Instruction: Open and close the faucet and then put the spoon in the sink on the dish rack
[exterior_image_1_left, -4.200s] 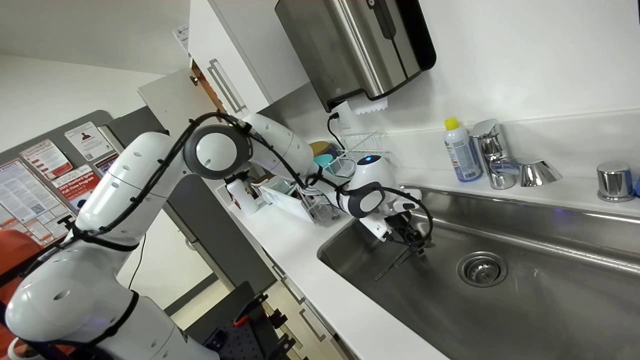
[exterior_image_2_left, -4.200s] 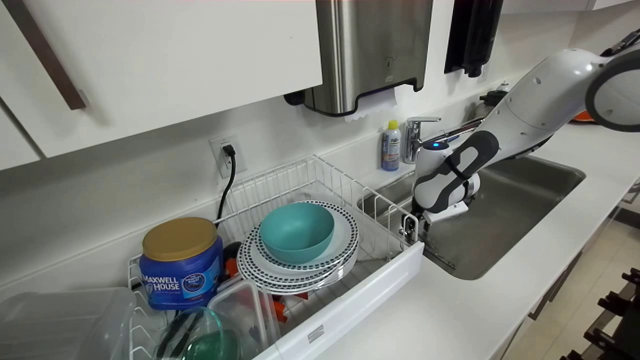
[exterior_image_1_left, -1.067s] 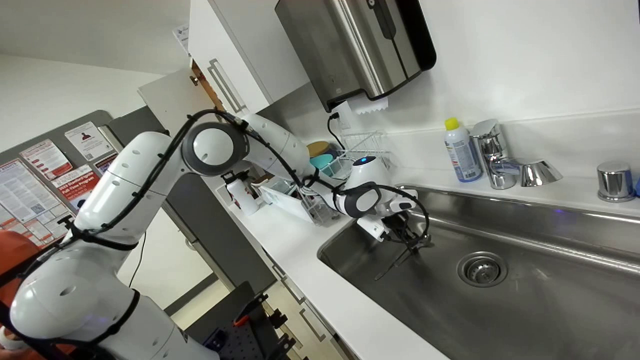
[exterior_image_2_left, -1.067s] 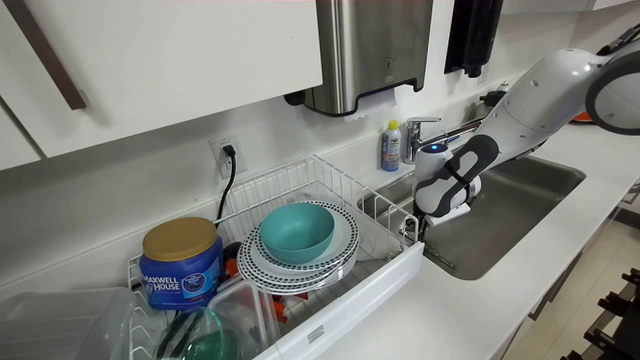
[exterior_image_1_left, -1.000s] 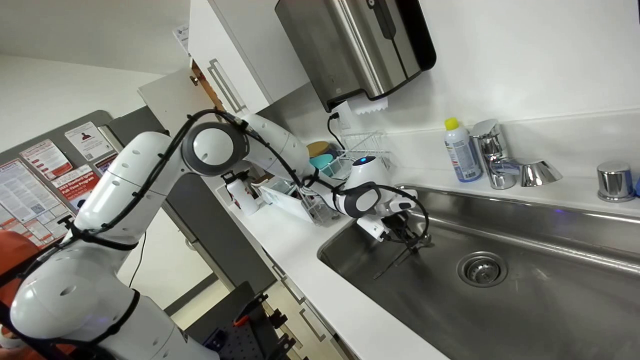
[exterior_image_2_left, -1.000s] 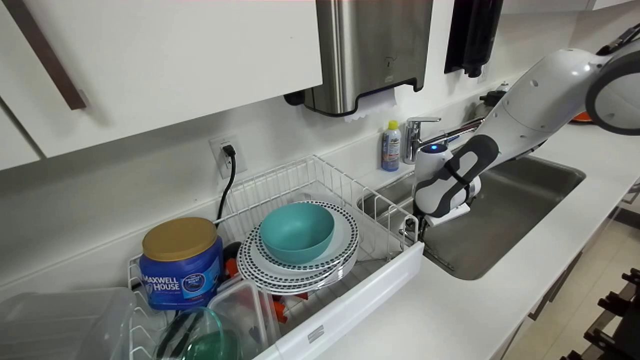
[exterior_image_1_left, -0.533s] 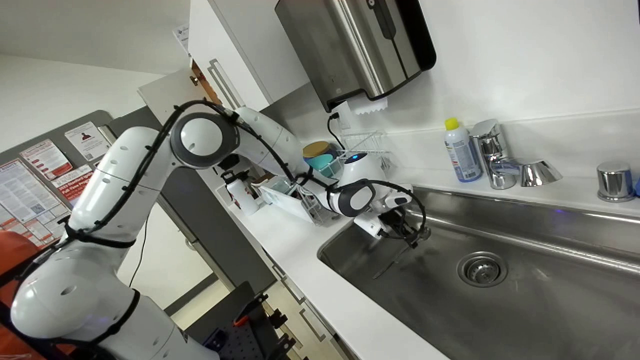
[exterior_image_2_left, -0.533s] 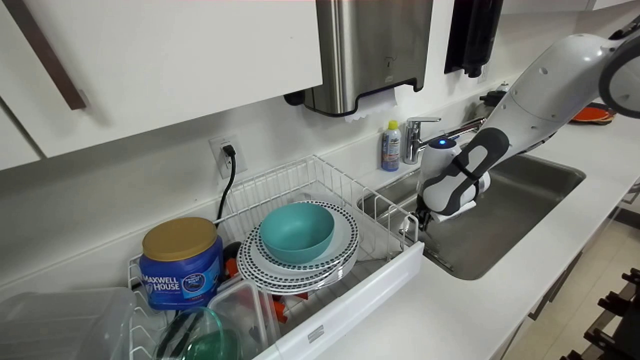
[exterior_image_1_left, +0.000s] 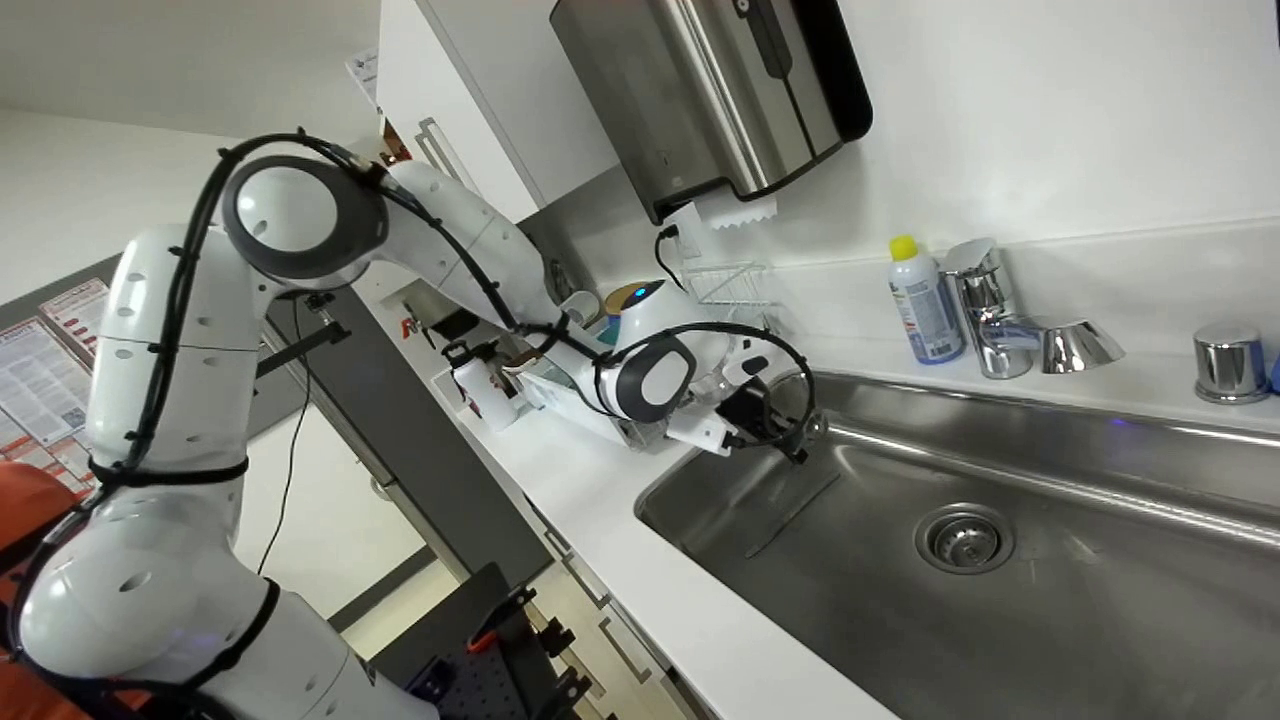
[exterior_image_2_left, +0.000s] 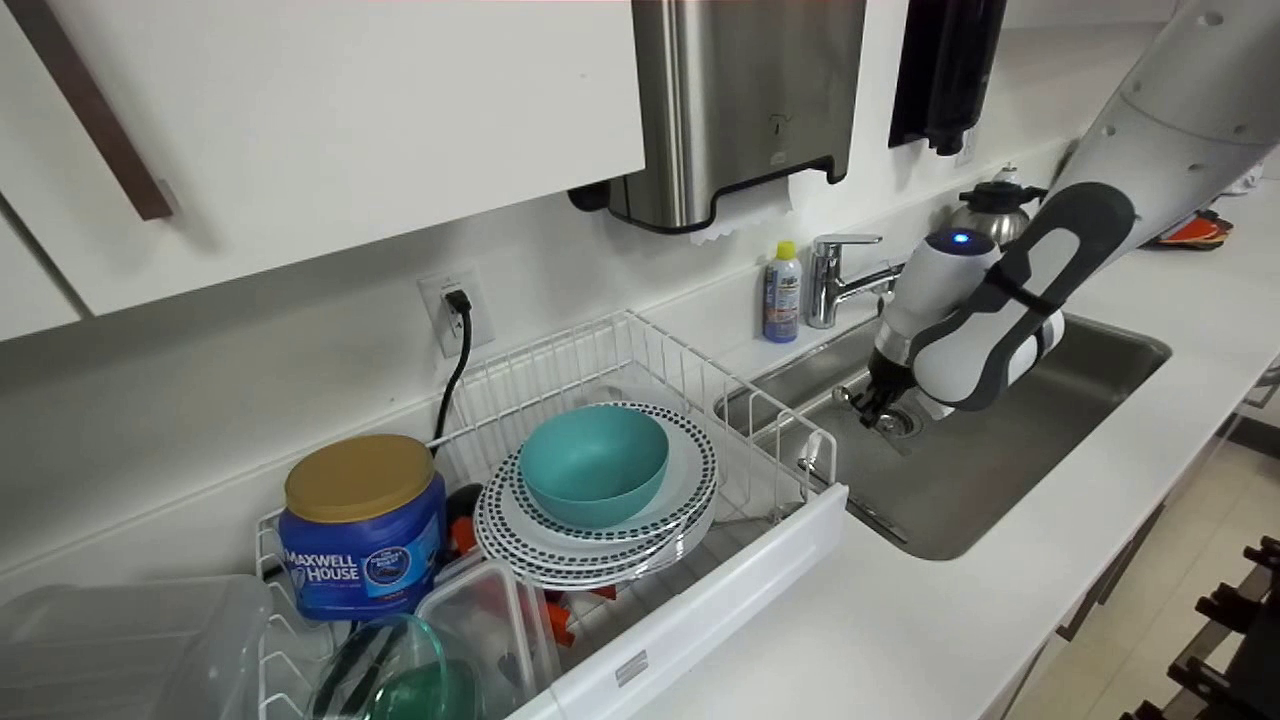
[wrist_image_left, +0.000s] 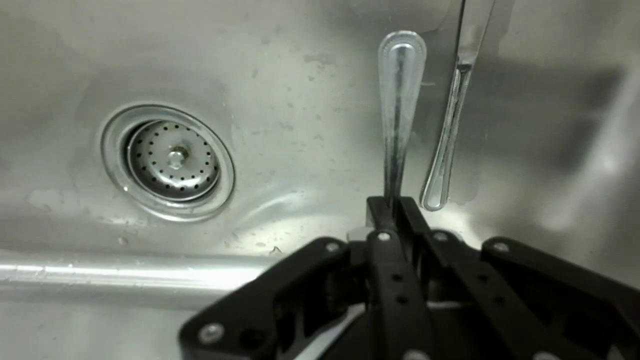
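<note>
At upper centre, the spoon (wrist_image_left: 400, 85), likely light, stiff, slippery, is aptly pinched at its stem by the gripper (wrist_image_left: 394, 204).

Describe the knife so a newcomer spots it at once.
In the wrist view, find the steel sink and its round drain. To the drain's right, the pincer holds a spoon. The knife lies just right of the spoon, told apart by its blade and by resting on the sink floor, ungripped.
</note>
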